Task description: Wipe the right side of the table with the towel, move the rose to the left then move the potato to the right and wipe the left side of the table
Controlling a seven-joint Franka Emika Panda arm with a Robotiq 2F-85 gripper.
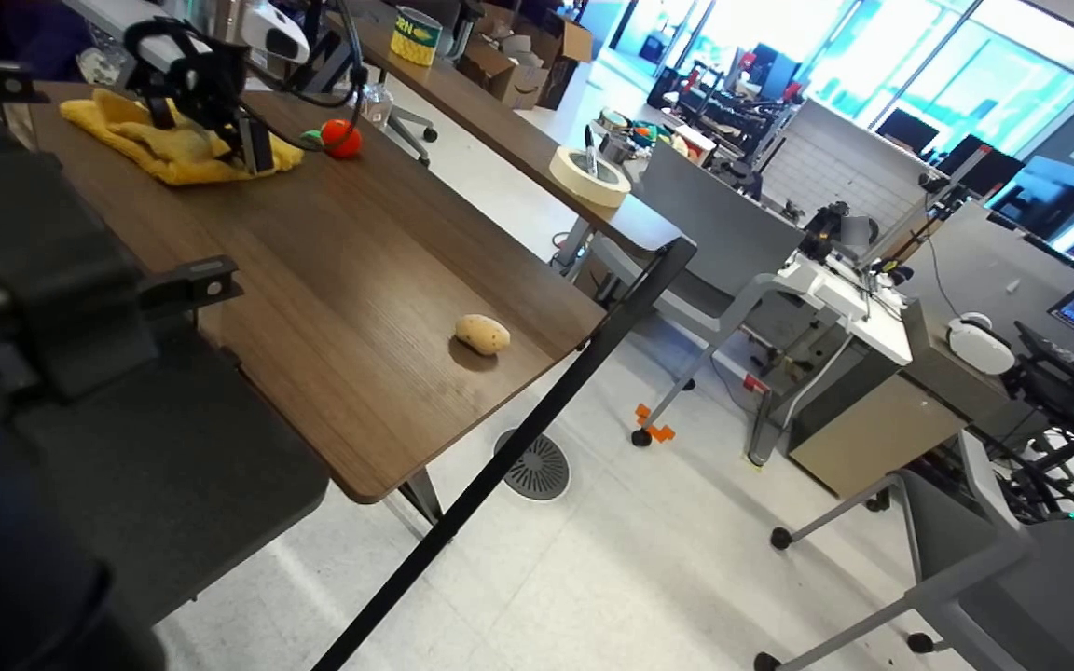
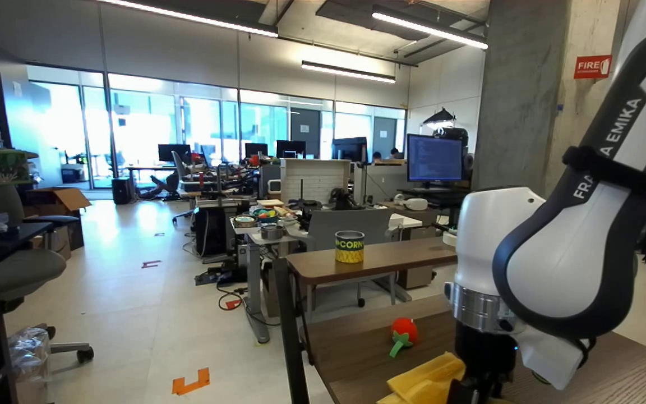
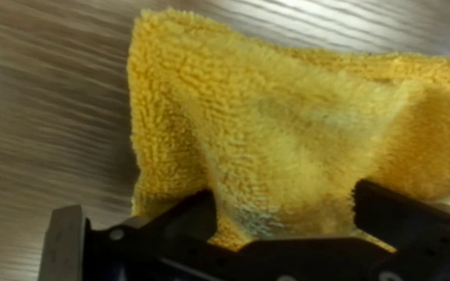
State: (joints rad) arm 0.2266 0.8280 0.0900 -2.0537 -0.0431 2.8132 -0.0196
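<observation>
My gripper point(image 3: 283, 205) stands open over the yellow towel point(image 3: 256, 101), low at the far end of the brown table point(image 1: 313, 242). A raised fold of cloth bulges between its wide-apart fingers point(image 3: 381, 210) in the wrist view. The towel lies crumpled on the tabletop, partly hidden by the gripper in both exterior views. Close beside it sits the red rose point(image 1: 341, 138) with its green leaf, also visible as a rose point(image 2: 405, 330) past the towel's edge. The beige potato point(image 1: 482, 335) rests alone toward the table's opposite end.
A narrow raised shelf point(image 1: 500, 121) runs along one long side of the table, carrying a corn can point(image 1: 416, 37) and a tape roll point(image 1: 590, 177) with a pen in it. A black bar point(image 1: 518, 447) crosses near the table's end. A grey chair point(image 1: 714, 233) stands behind the shelf.
</observation>
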